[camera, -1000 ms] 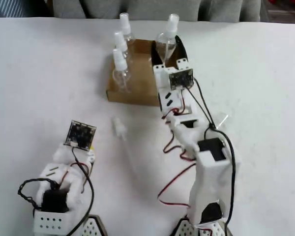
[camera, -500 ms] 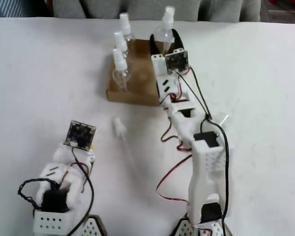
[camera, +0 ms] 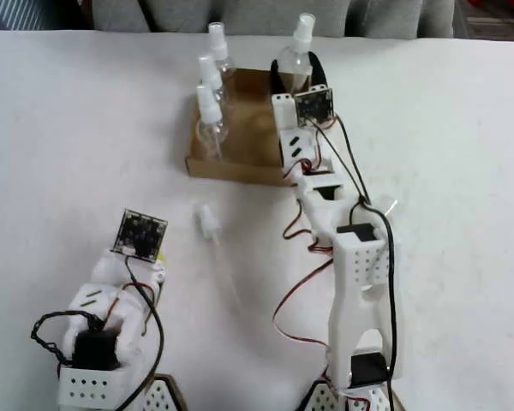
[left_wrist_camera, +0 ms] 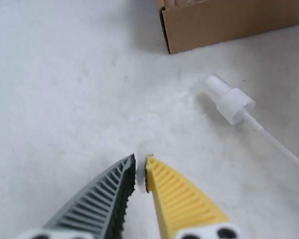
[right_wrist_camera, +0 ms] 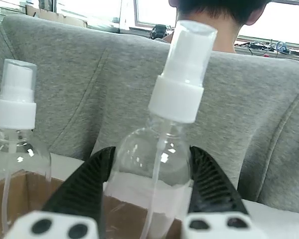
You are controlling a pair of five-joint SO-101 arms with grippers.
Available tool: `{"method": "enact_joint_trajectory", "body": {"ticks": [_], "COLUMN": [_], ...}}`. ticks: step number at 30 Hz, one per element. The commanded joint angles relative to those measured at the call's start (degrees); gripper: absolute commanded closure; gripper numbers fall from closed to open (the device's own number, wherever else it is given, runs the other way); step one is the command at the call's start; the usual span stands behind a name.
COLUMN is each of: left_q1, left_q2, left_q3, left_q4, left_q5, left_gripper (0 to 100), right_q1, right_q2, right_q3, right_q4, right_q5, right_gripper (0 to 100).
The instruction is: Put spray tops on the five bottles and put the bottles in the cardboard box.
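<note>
Since 1 second ago the right arm has moved only a little, keeping its bottle at the cardboard box's far right corner. Everything else on the desk (camera: pixel 68 128) has stayed put.

That right end effector (camera: pixel 296 70) pinches the clear bottle around its rounded body, 1 black finger (right_wrist_camera: pixel 84 184) on each side, and the white spray top stands upright above them. From the right wrist view the bottle's lower part sits by the box's far wall (whether its base touches the cardboard cannot be told).

3 other capped bottles (camera: pixel 208 79) stand in a row along the box's left side, well apart from the held one.

A loose spray top (camera: pixel 207 219) lies on its side on the desk just in front of the box, its thin tube trailing toward the arms. The left end effector (left_wrist_camera: pixel 140 169) hangs low over the desk near this top, off to its left and not touching it, with the grey and yellow fingers pressed almost together on nothing.
</note>
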Motion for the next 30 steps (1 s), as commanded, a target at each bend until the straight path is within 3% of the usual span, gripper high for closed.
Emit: {"method": "enact_joint_trajectory", "body": {"ticks": [1, 19, 24, 30], "left_q1": [-0.04, -0.04, -0.13, -0.13], "left_q2": [-0.4, -0.4, -0.4, -0.4], "left_q3": [-0.09, -0.09, -0.09, -0.09], "left_q4": [-1.58, -1.32, -1.32, -1.32], "left_q5": [-0.7, -0.7, -0.7, -0.7], "left_gripper": [94, 94, 94, 94], "right_q1": [0.84, 0.57, 0.57, 0.66], "right_q2": [-0.84, 1.19, 6.2, 10.15], "right_q3": [-3.6, -6.77, -11.16, -14.95], "right_q4": [0.22, 6.02, 6.02, 6.02], "right_q5": [-0.44, -0.35, 6.86, 5.98], "right_gripper": [98.2, 98.2, 98.2, 98.2]}}
